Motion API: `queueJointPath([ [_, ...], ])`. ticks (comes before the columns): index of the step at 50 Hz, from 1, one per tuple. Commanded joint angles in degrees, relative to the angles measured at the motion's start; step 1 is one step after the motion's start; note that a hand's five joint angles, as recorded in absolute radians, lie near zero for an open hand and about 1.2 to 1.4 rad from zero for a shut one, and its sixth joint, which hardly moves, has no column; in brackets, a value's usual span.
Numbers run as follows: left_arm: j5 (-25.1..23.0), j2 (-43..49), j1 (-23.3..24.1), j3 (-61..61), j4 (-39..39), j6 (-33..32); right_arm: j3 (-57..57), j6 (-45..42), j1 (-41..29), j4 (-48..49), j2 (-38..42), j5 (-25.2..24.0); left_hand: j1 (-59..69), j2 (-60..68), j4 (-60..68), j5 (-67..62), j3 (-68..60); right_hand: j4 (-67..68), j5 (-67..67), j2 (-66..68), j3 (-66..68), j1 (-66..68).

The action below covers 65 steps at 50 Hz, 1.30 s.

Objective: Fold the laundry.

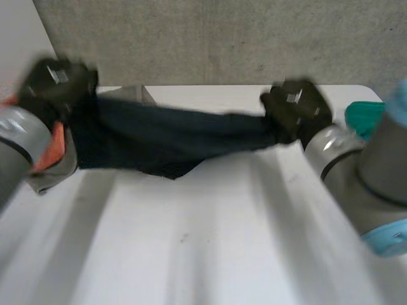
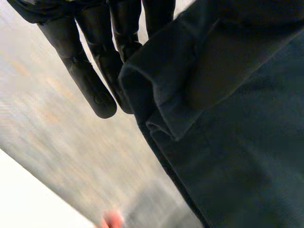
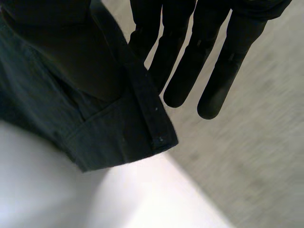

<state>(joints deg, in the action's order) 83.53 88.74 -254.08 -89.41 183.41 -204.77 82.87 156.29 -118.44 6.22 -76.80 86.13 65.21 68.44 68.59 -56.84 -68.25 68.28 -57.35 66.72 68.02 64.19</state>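
Note:
A dark navy garment (image 1: pixel 165 136) hangs stretched between my two hands above the far part of the white table (image 1: pixel 203 241). My left hand (image 1: pixel 57 82) holds its left end, and my right hand (image 1: pixel 296 108) holds its right end. In the left wrist view a hemmed edge of the garment (image 2: pixel 228 118) is gripped beside my straight fingers (image 2: pixel 90 71). The right wrist view has a hemmed corner of the garment (image 3: pixel 71 95) pinched at the thumb side, with the other fingers (image 3: pixel 213 61) straight next to it. The garment's middle sags toward the table.
An orange and grey pile of clothes (image 1: pixel 54 152) lies at the table's left edge, under my left hand. A teal item (image 1: pixel 364 117) sits at the far right. A grey concrete wall (image 1: pixel 222 38) stands behind the table.

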Motion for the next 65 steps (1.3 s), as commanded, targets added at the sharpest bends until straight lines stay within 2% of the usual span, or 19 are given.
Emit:
queueJointPath([
  [1, 1.89, -10.15, 2.45, 18.0, -6.74, 7.79, -16.91, 2.78, 0.67, -7.78, -6.34, 0.09, 14.79, 11.56, 11.41, -13.16, -11.75, 11.72, -12.65, 13.28, 11.98, 15.81],
  [6, 4.97, -6.4, 2.44, 32.77, -12.01, 11.75, -29.15, 5.69, 1.81, -11.57, -4.86, 0.18, 14.79, 11.56, 11.41, -13.16, -11.75, 11.72, -12.65, 13.28, 11.98, 15.81],
  [12, 4.8, 3.87, 3.5, 42.64, -18.34, 12.9, -42.25, 6.83, 3.04, -17.11, 4.18, 1.67, 14.79, 11.56, 11.41, -13.16, -11.75, 11.72, -12.65, 13.28, 11.98, 15.81],
  [17, 3.92, 11.88, 4.82, 44.24, -17.83, 13.07, -44.73, 6.83, 3.31, -18.26, 11.84, 3.87, 14.79, 11.56, 11.41, -13.16, -11.75, 11.72, -12.65, 13.28, 11.98, 15.81],
  [23, 3.22, 26.2, 6.57, 44.24, -11.95, 12.64, -40.96, 7.28, 3.39, -17.73, 20.28, 4.92, 14.79, 11.56, 11.41, -13.16, -11.75, 11.72, -12.65, 13.28, 11.98, 15.81],
  [29, 2.95, 39.3, 7.19, 46.96, -6.67, 11.67, -37.96, 5.61, 3.48, -9.75, 28.89, 7.12, 14.79, 11.56, 11.41, -13.16, -11.75, 11.72, -12.65, 13.28, 11.98, 15.81],
  [33, 3.04, 48.53, 7.37, 52.57, -3.5, 11.23, -37.43, 2.88, 3.92, 0.52, 35.04, 10.81, 14.79, 11.56, 11.41, -13.16, -11.75, 11.72, -12.65, 13.28, 11.98, 15.81],
  [34, 3.04, 51.77, 7.37, 55.37, -2.89, 11.32, -37.17, 2.01, 4.01, 5.77, 36.97, 11.77, 14.79, 11.56, 11.41, -13.16, -11.75, 11.72, -12.65, 13.28, 11.98, 15.81],
  [35, 3.04, 52.93, 7.37, 56.79, -2.8, 11.41, -37.08, 1.65, 4.01, 8.61, 37.86, 11.95, 8.81, 5.59, 5.43, -7.19, -5.77, 11.53, -12.46, 13.09, 11.79, 15.63],
  [36, 3.13, 54.07, 7.45, 58.46, -2.8, 11.49, -37.08, 1.13, 4.01, 11.42, 38.65, 12.13, -0.91, -4.13, -4.28, 2.53, 3.95, -5.29, 4.37, -3.73, -5.03, -1.2],
  [37, 3.56, 55.3, 7.46, 61.17, -3.06, 11.93, -37.08, 0.69, 3.92, 14.15, 39.35, 12.05, -25.82, -29.04, -29.19, 27.44, 28.86, -25.77, 24.85, -24.21, -25.52, -21.68],
  [38, 4.0, 55.58, 7.46, 62.33, -3.32, 12.19, -37.26, -0.27, 3.66, 18.7, 40.49, 12.22, -36.89, -40.12, -40.27, 38.52, 39.93, -58.28, 57.35, -56.72, -58.02, -54.19],
  [40, 4.97, 55.58, 7.63, 64.01, -4.2, 12.81, -36.91, -2.03, 3.4, 21.98, 40.94, 12.48, -55.21, -58.44, -58.59, 56.84, 58.25, -58.28, 57.35, -56.72, -58.02, -54.19],
  [44, 7.17, 52.07, 8.25, 63.75, -7.45, 13.17, -35.68, -5.99, 3.04, 21.39, 38.58, 12.48, -55.21, -58.44, -58.59, 56.84, 58.25, -58.28, 57.35, -56.72, -58.02, -54.19],
  [48, 8.49, 45.84, 8.69, 58.84, -9.91, 11.76, -32.69, -4.68, 3.31, 15.07, 32.17, 10.73, -55.21, -58.44, -58.59, 56.84, 58.25, -58.28, 57.35, -56.72, -58.02, -54.19],
  [54, 8.14, 32.57, 9.48, 43.38, -12.9, 9.47, -28.47, -2.39, 5.24, -2.33, 21.7, 2.21, -55.21, -58.44, -58.59, 56.84, 58.25, -58.28, 57.35, -56.72, -58.02, -54.19],
  [61, 6.39, 19.48, 10.71, 24.07, -19.21, 9.21, -20.41, -6.69, 8.31, -23.31, 12.75, -6.84, -55.21, -58.44, -58.59, 56.84, 58.25, -58.28, 57.35, -56.72, -58.02, -54.19],
  [65, 5.15, 13.23, 11.15, 13.23, -24.76, 8.95, -12.33, -11.25, 10.59, -30.8, 8.18, -10.44, -52.82, -56.05, -56.2, 54.45, 55.86, -48.06, 47.14, -46.5, -47.81, -43.97],
])
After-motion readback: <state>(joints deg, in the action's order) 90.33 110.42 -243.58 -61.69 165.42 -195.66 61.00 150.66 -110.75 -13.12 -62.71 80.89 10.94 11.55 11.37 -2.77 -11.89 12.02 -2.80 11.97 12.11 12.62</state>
